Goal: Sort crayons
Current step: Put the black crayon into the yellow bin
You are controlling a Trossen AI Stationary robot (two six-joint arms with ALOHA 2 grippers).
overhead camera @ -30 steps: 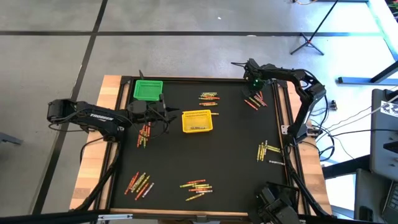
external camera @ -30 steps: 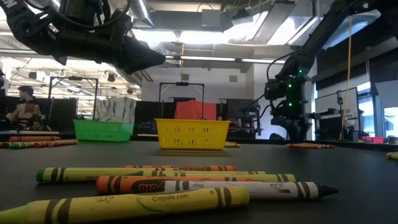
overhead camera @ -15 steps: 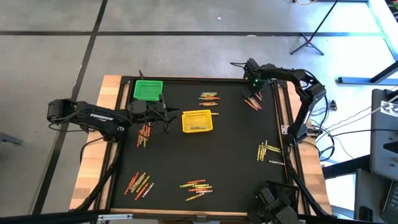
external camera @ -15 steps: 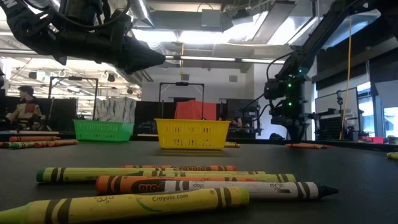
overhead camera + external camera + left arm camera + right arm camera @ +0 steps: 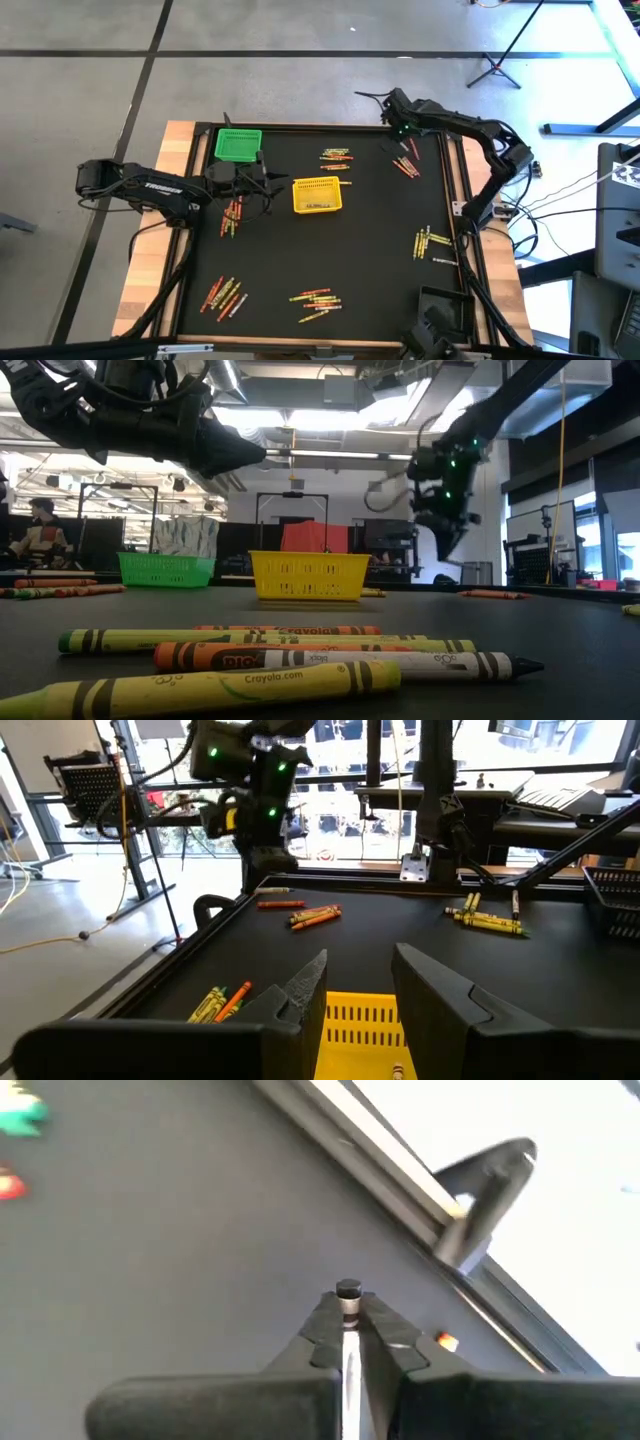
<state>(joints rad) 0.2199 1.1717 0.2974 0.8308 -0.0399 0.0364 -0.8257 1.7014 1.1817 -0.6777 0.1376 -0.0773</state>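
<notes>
Six loose clusters of thin wax crayons (image 5: 315,298) in red, orange, yellow and green lie scattered over the black worktop (image 5: 370,230): two along the near edge, one by the right edge, one near the far right corner, one toward the middle of the far edge, and one on the left side. By that count, the sorting looks barely begun, with nearly every crayon yet to be moved.

A small green mesh basket (image 5: 238,144) sits at the far left corner and a small yellow mesh basket (image 5: 316,195) stands near the middle of the worktop. The high view shows no clear pile in either. A small pale shape shows inside the yellow one in the left wrist view, but I cannot tell what it is.

The left claw (image 5: 360,980) hangs just beside the yellow basket on its left side, fingers moderately apart with nothing between them. The right claw (image 5: 347,1305) is raised above the far right corner, clear of the cluster there, and pinched tight. A small dark round tip shows between its fingertips, which may be a crayon end, though I cannot be sure.

If it is one, the carry to a basket remains, and then all the clusters after it
</notes>
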